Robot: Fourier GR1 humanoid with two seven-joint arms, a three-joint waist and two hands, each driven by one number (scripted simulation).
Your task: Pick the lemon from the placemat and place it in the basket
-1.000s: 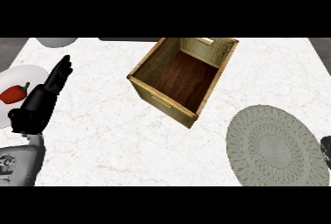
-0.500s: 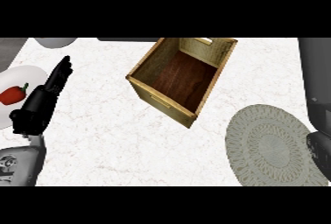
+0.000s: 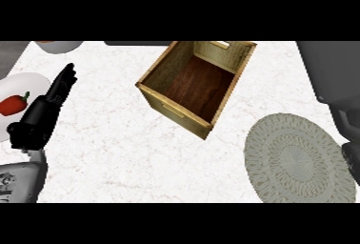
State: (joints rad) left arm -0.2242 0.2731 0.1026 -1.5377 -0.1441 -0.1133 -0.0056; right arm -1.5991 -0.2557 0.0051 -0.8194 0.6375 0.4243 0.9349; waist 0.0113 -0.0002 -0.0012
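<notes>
The open wooden basket [image 3: 165, 71] stands tilted in the middle of the counter, its dark floor bare. A round grey woven placemat [image 3: 299, 162] lies at the lower right, and no lemon shows on it or anywhere else. My left hand [image 3: 42, 116] rests open at the left, fingers straight and pointing up the counter, apart from the basket. My right hand [image 3: 350, 128] shows only as a dark shape at the right edge beside the placemat, under a grey forearm [image 3: 330, 71], mostly cut off by the frame.
A white plate [image 3: 28, 83] holding a red pepper [image 3: 14, 104] lies at the far left, partly behind my left hand. A pale bowl [image 3: 60, 46] sits at the top left corner. White marble counter lies between basket and left hand.
The right forearm and hand have come further into view along the right edge, above and beside the placemat. The left hand and the basket have not moved.
</notes>
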